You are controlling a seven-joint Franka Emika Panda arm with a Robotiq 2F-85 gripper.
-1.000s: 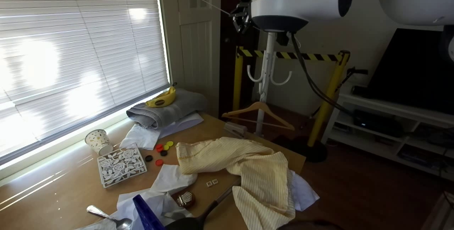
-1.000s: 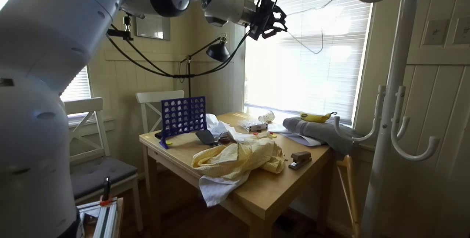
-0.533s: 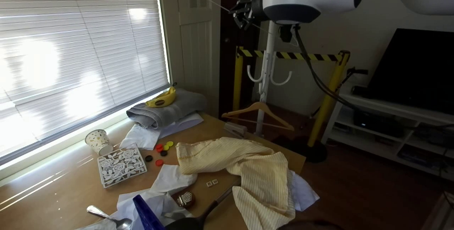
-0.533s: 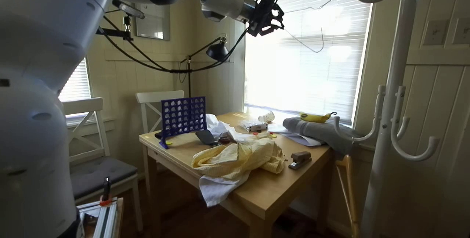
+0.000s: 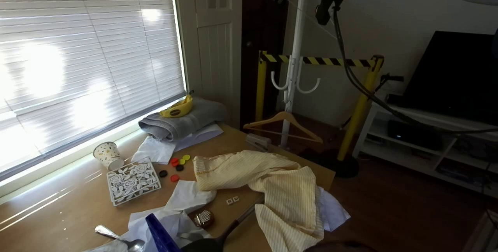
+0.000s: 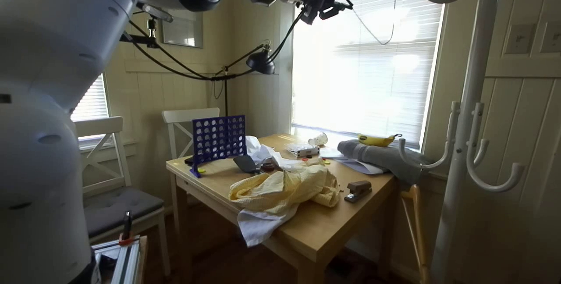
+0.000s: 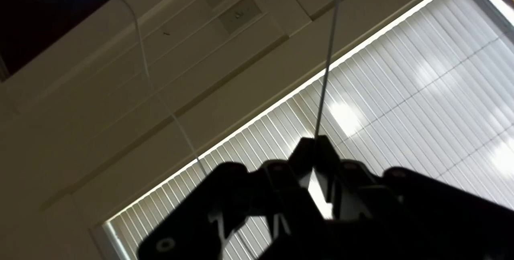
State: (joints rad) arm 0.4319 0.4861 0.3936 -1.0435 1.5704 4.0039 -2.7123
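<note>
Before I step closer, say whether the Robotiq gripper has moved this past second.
Yes: in an exterior view, the Robotiq gripper has risen against the white window blind and shifted slightly toward the white coat rack.

white blinds glow sunlit beside a wooden table — white chairs, panelled walls, dark floor.

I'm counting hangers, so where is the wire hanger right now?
In the wrist view, the wire hanger is pinched in the shut fingers right of centre; in an exterior view it is upper right, with the window blinds behind.
</note>
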